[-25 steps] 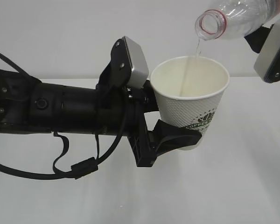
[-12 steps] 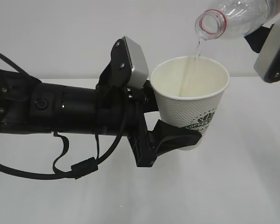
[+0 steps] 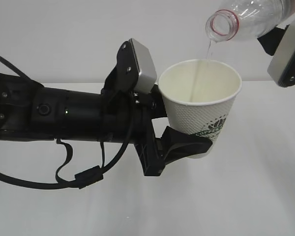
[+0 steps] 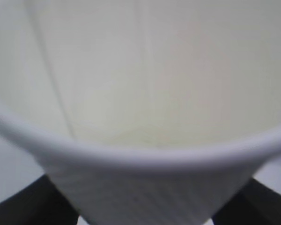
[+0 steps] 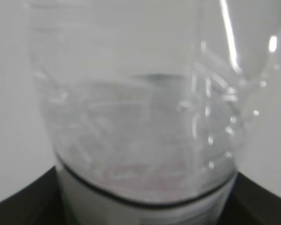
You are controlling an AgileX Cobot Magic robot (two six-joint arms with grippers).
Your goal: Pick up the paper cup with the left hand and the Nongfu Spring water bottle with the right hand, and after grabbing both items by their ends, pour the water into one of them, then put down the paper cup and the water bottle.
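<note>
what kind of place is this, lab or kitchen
Most likely a lab or robot test bench, not a kitchen: a bare white table, a plain white wall, and only the paper cup and water bottle in view.

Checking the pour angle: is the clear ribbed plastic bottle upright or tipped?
Tipped. The clear ribbed plastic bottle lies mouth-down to the left, and a thin stream of water falls into the white paper cup.
</note>
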